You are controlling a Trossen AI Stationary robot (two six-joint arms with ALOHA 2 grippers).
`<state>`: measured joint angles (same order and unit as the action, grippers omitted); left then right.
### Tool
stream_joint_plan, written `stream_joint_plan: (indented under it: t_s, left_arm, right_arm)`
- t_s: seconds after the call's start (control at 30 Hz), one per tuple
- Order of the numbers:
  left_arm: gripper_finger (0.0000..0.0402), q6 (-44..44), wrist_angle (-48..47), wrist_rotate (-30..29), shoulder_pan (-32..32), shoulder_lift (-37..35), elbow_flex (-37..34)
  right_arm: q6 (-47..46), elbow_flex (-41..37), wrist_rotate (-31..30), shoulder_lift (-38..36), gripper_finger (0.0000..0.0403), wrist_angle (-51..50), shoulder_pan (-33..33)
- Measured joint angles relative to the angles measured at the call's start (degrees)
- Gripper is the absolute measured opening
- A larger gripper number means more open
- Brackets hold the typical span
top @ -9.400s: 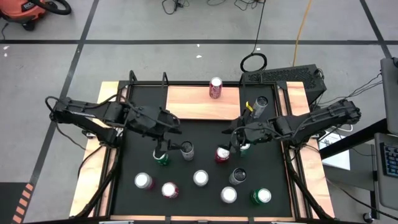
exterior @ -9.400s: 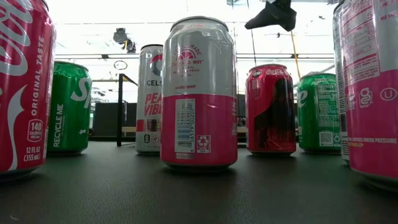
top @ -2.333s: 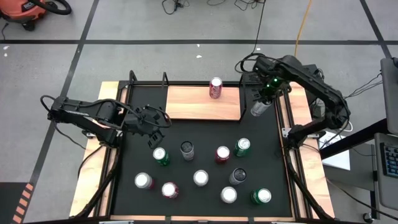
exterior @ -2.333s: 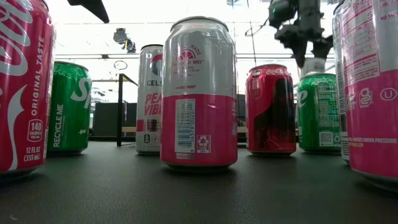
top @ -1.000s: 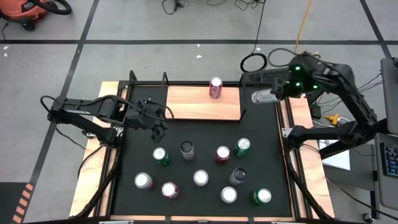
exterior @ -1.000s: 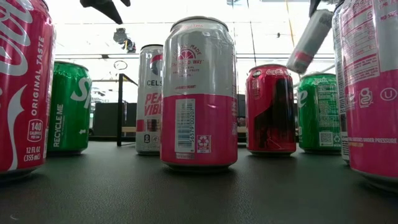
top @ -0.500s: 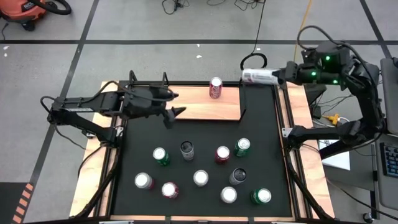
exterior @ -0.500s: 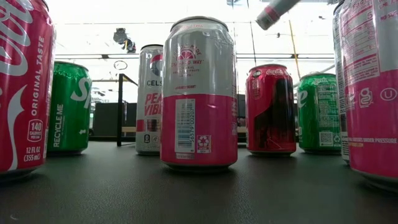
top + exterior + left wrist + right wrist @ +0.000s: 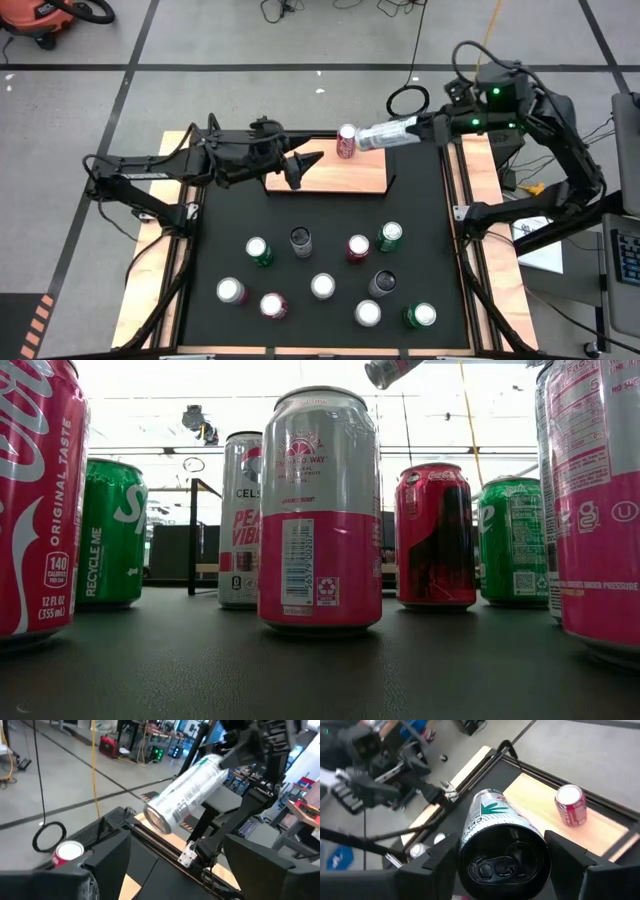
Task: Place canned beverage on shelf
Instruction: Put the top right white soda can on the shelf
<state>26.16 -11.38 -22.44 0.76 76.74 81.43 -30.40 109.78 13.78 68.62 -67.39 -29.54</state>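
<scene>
A slim silver can [image 9: 388, 132] with green print hangs over the far right end of the shelf [image 9: 325, 175], a light wooden board at the mat's far edge. My right gripper [image 9: 412, 128] is shut on this can. A red can [image 9: 347, 141] stands upright on the shelf's far edge, just left of the silver can's free end. My left gripper [image 9: 301, 165] hovers open over the shelf's left part with nothing between its fingers [image 9: 102, 865]. From the left wrist the silver can [image 9: 187, 795] shows ahead, and from table height only its end [image 9: 390, 370]. My right gripper pinches the silver can between its two fingers [image 9: 567, 860], one on each side of the wall near the top end with the tab [image 9: 502, 865]. The fingers come from the table's right and lie along the can. It is lifted clear and nearly level, bottom end toward the table's left.
Several cans stand on the black mat's [image 9: 330, 215] near half, among them green [image 9: 390, 236], red [image 9: 357, 247] and silver [image 9: 322, 286] ones. A black bracket [image 9: 390, 180] stands at the shelf's right end. Wooden strips [image 9: 485, 260] edge the mat.
My right gripper has risen and carried the silver can from the mat's far right corner toward the far edge, then left toward the red can; the can has tipped nearly level. My left gripper has risen, tipped up toward level, and gone right and far over the shelf.
</scene>
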Motion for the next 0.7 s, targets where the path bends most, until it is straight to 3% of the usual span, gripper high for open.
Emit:
stream_joint_plan:
  t_s: [0.33,0.7]
  left_arm:
    - [0.0315,4.57,0.60,1.68,0.08,0.01,0.00]
    - [0.0315,4.55,-0.49,3.27,1.45,2.01,0.00]
  right_arm:
    - [11.38,0.00,0.24,3.28,0.0217,3.00,3.00]
    - [14.79,-0.02,-0.48,11.47,0.0216,2.74,4.15]
